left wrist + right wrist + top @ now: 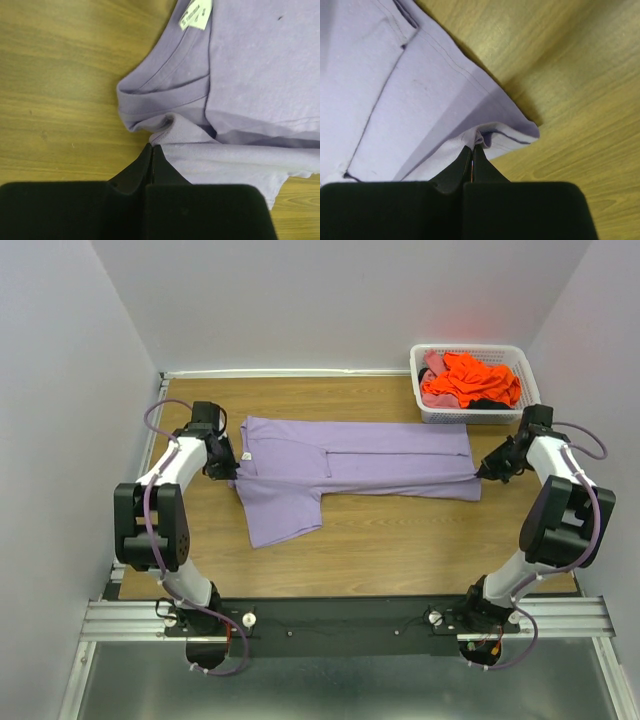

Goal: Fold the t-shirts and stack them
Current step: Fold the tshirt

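Left hand (151, 148): fingers pressed together, pinching a small bunch of the lavender t-shirt (380, 462) at the shoulder edge next to the collar. The cloth puckers up into the fingertips. The collar band curves away just ahead of them. The white neck label (195, 14) lies farther ahead and a little to the hand's right, flat on the cloth.

Right hand (472, 148): fingers likewise pressed together, pinching the hem corner of the same shirt. A short ridge of fabric rises into the tips. The stitched hem runs ahead and to the hand's left, with bare wooden surface (400, 540) on its right.

Lavender t-shirt: spans the gap between the two hands, collar end at the left hand and hem end at the right hand. It lies on the surface, folded lengthwise into a long band with layered edges running along the body. One sleeve and side panel spreads out flat from the band close to the left hand, on the side toward the arm bases. The pinched corners are lifted slightly clear of the surface.

Basket (470, 416): white lattice, on the surface beyond the right hand, near the hem end but not touching it. It holds a crumpled orange t-shirt (475, 380) and a pink t-shirt (433, 364), the pink one at the end toward the left hand.
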`<move>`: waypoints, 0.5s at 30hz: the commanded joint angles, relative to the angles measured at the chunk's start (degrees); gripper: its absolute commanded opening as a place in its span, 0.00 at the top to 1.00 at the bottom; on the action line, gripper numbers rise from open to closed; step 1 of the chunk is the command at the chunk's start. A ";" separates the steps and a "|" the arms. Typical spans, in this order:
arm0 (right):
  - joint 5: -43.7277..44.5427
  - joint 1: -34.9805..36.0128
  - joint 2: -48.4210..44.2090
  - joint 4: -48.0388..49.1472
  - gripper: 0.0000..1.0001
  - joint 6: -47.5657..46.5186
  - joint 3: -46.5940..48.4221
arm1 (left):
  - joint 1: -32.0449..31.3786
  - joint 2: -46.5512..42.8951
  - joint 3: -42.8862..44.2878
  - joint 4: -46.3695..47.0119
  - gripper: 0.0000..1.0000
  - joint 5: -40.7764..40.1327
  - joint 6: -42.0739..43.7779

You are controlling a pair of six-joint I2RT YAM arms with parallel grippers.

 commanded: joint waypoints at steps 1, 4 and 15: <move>-0.54 -0.24 2.49 3.03 1.00 -1.42 1.88 | 1.66 2.65 3.46 1.21 1.00 1.20 1.23; -0.45 -0.24 4.15 3.73 1.00 -1.86 2.58 | 1.76 4.24 4.96 1.56 1.00 1.38 1.40; -1.50 -0.15 8.55 5.58 1.00 -2.92 6.63 | 1.85 9.60 9.80 2.26 1.00 0.85 1.58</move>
